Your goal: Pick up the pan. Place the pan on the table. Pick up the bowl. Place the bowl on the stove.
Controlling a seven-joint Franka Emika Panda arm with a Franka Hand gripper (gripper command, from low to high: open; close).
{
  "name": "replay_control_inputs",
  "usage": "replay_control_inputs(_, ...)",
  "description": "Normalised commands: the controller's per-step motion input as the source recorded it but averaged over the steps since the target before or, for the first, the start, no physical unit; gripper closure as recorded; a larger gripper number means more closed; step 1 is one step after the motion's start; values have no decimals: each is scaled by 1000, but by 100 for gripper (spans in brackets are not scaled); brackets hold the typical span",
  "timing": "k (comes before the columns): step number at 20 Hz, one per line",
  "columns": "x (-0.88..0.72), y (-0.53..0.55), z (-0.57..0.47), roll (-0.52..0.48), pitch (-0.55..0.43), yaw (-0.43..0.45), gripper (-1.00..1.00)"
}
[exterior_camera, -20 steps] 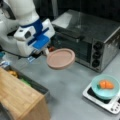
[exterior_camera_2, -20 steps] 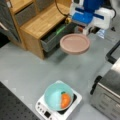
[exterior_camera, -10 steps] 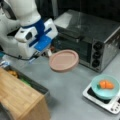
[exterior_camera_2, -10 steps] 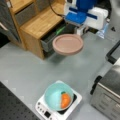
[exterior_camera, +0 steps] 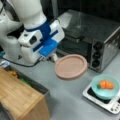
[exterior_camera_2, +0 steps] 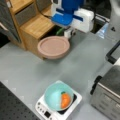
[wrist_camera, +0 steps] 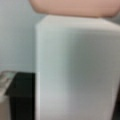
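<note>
The tool (exterior_camera: 53,58) grips the pan (exterior_camera: 71,66) by its white handle, well above the table (exterior_camera: 67,100); best kept level, clear of the wooden board beside it.

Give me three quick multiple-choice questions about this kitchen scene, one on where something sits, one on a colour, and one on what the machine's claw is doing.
1. Where is the teal bowl?
A. On the white stove
B. On the wooden board
C. Inside the toaster oven

2. What colour is the pan?
A. Black
B. Dusty pink
C. Bright green

3. What is the gripper doing?
A. Hanging open, far from everything
B. Holding the bowl
C. Gripping the pan by its short white handle

Answers:
1. A, since both front views show the bowl, with an orange food piece inside, resting on the stove's black top.
2. B, as the pan is pink in both front views.
3. C, because the gripper meets the handle at the pan's edge, and the wrist view shows the white handle up close with the pink pan beyond.
</note>
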Motion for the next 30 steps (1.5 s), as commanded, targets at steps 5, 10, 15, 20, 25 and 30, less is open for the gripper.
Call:
replay_control_inputs(5, 567, -300, 187, 27, 157, 22, 100)
replay_control_inputs(10, 516, -302, 169, 34, 131, 71, 100)
replay_control_inputs(15, 479, -287, 171, 52, 108, 117, 100)
replay_control_inputs(20, 566, -239, 121, 44, 96, 103, 100)
replay_control_inputs(25, 544, -180, 164, 79, 145, 163, 100)
replay_control_inputs(30, 433, -91, 243, 118, 218, 120, 100)
